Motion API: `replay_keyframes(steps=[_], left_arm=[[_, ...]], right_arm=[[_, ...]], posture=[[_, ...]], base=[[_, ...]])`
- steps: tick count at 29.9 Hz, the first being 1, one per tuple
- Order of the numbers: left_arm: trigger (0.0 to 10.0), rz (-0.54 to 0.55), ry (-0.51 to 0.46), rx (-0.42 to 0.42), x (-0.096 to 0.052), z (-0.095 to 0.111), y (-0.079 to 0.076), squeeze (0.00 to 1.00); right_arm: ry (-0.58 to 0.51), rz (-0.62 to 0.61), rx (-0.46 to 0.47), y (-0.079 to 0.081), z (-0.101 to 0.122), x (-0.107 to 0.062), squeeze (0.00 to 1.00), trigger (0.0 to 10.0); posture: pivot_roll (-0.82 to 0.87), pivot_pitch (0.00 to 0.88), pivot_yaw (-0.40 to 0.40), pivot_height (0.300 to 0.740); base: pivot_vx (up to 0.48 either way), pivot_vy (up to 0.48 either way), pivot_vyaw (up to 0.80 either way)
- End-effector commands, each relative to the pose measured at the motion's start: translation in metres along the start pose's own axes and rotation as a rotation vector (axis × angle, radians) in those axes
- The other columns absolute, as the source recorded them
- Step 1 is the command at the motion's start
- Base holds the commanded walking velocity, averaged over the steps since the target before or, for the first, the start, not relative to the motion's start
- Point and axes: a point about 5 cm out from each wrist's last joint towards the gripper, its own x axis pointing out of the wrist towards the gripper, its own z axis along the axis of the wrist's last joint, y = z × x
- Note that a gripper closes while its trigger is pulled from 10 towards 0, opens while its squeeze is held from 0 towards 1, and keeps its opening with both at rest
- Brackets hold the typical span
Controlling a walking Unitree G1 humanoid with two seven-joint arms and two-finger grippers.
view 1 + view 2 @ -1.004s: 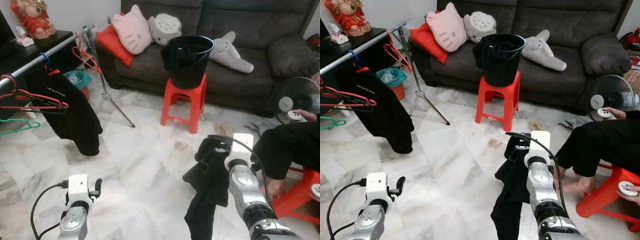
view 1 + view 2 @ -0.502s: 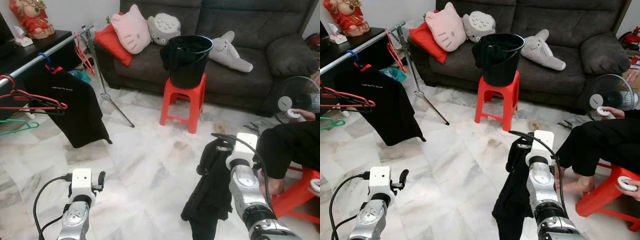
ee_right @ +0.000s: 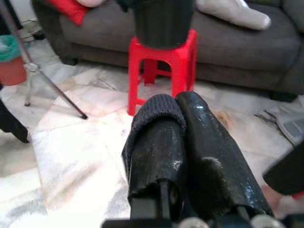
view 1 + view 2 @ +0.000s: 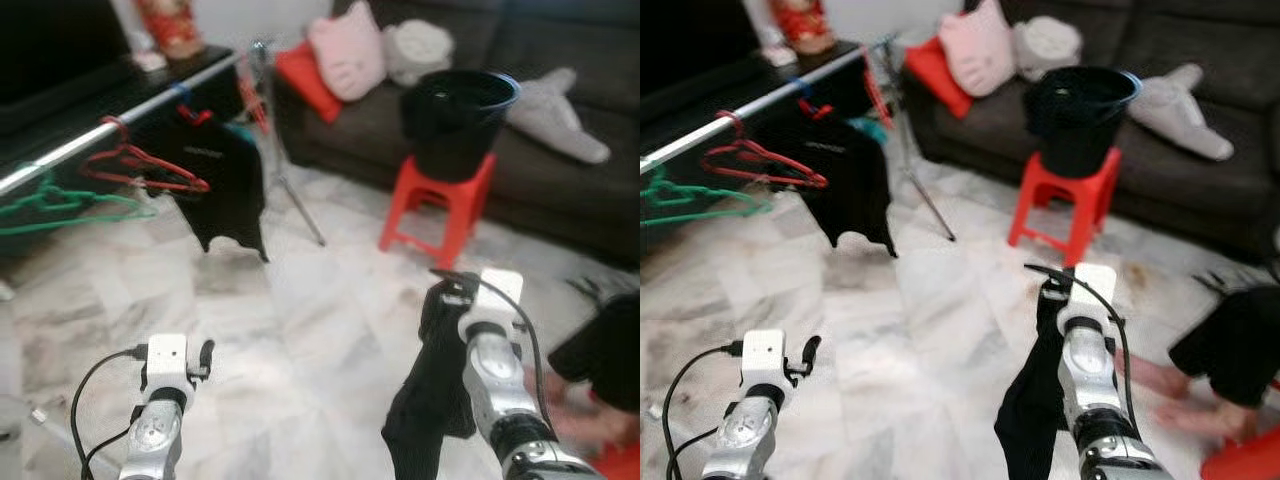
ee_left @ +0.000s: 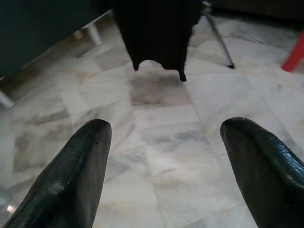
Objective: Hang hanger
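My right gripper (image 3: 176, 102) is shut on a black garment (image 4: 430, 400), which hangs down from its fingers over the marble floor at the lower right. A fold of the cloth wraps one finger (image 3: 154, 114). A clothes rail (image 4: 100, 135) runs across the upper left. It carries a red hanger (image 4: 140, 165), a green hanger (image 4: 60, 200) and a black T-shirt (image 4: 225, 185) on a hanger. My left gripper (image 5: 164, 128) is open and low at the lower left, holding nothing, well short of the rail.
A black bucket (image 4: 458, 120) stands on a red stool (image 4: 440, 205) in front of a dark sofa (image 4: 560, 170) with cushions. The rail's tripod leg (image 4: 290, 195) slants onto the floor. A seated person's leg (image 4: 610, 350) is at the right edge.
The whole view has swung left, so the rail and hangers sit nearer the middle and look blurred. My right gripper still holds the black garment. The left gripper stays open.
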Motion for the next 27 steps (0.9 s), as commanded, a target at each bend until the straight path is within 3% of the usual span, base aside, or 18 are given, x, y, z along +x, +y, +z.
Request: replay_keyframes(steps=[1, 8, 22, 27], left_arm=[[10.0, 0.015, -0.008, 0.002, 0.0015, 0.0027, 0.0025, 0.00], [10.0, 0.019, -0.011, -0.002, 0.0031, 0.0048, 0.0021, 0.00], [10.0, 0.021, -0.016, -0.008, 0.0052, 0.0075, 0.0011, 0.00], [10.0, 0.019, -0.016, -0.007, 0.0059, 0.0082, 0.0011, 0.00]], right_arm=[[-0.046, 0.002, 0.035, 0.0041, 0.0113, 0.0039, 0.00, 10.0], [-0.057, -0.007, 0.015, 0.0021, 0.0150, 0.0062, 0.00, 10.0], [-0.060, -0.007, 0.008, 0.0026, 0.0174, 0.0080, 0.00, 10.0], [-0.066, -0.012, 0.012, 0.0008, 0.0198, 0.0094, 0.00, 10.0]], posture=[[0.00, 0.000, 0.020, 0.728], [0.00, 0.000, 0.019, 0.728], [0.00, 0.000, 0.020, 0.728], [0.00, 0.000, 0.024, 0.728]], base=[[0.000, -0.251, 0.00], [0.000, -0.261, 0.00], [0.000, -0.272, 0.73], [0.000, -0.269, 0.00]])
